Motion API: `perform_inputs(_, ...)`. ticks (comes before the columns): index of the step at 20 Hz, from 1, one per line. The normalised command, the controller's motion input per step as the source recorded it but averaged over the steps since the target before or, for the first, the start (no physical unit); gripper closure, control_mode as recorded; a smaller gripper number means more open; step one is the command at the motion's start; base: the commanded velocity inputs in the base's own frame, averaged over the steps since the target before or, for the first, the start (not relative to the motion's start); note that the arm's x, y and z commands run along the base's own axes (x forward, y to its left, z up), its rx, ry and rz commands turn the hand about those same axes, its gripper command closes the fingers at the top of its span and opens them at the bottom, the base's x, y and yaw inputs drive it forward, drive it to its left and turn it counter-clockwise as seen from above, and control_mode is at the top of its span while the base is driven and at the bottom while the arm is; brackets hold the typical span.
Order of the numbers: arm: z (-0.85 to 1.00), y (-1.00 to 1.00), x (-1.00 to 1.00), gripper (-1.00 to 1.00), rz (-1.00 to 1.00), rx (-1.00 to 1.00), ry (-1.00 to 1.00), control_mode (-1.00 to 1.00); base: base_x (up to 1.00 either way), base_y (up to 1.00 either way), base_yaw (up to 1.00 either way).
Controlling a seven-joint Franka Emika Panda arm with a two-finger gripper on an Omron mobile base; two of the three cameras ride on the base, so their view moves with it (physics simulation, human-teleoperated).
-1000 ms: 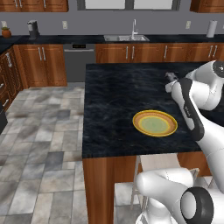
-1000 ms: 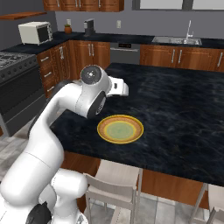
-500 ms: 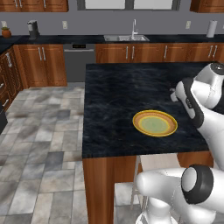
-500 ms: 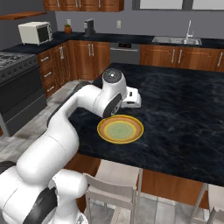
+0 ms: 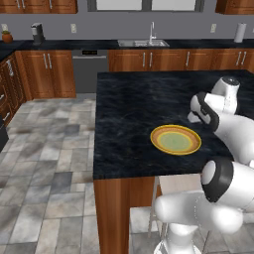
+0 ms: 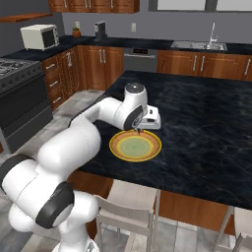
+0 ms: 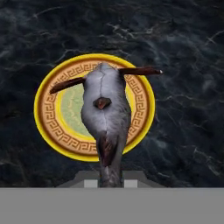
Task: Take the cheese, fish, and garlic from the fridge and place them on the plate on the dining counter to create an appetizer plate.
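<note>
1. Hand view, bottom centre: the gripper (image 7: 109, 177) is seen clamped on the fish (image 7: 105, 116). The jaws are shut tight on its tail end, tips mostly hidden behind the body.
2. The fish is held, not resting. Its grey body fills the mid-frame, head toward the top. The long axis runs bottom to top of the hand view, i.e. along the gripper's line of sight, so it is judged to hang nose-down. Two thin brown fins stick out left & right near the head.
3. Behind the fish, centre of the hand view: the plate (image 7: 48, 118) is seen, w/ orange-yellow rim & pale green centre. No food is seen on the visible part; the centre is partly hidden by the fish.
4. Key relation: the plate lies straight beyond the fish along its long axis, framing it nearly centred, a bit more rim showing at left. A drop or short descent is judged to be all that is needed; little sideways fix.
5. Right base view, mid-frame: the wrist is seen just above the plate's upper edge. The height gap can't be told.
6. Left base view, right of centre: the plate sits near the lower edge of the dining counter (image 5: 134, 104); the hand is just to its upper right.
7. Cheese, garlic: location can't be told; judged still to be fetched.
</note>
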Motion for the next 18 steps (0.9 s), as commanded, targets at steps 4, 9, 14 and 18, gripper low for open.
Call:
perform_inputs(4, -0.56, 0.00, 0.23, 1.00, 0.00, 0.00, 0.00, -1.00, 0.00, 0.00, 0.00)
perform_inputs(9, -0.54, 0.00, 0.23, 1.00, 0.01, 0.00, 0.00, -1.00, 0.00, 0.00, 0.00)
perform_inputs(14, -0.46, 0.00, 0.09, 1.00, 0.00, 0.00, 0.00, -1.00, 0.00, 0.00, 0.00)
perform_inputs(18, -0.38, -0.04, 0.06, 1.00, 0.00, 0.00, 0.00, -1.00, 0.00, 0.00, 0.00)
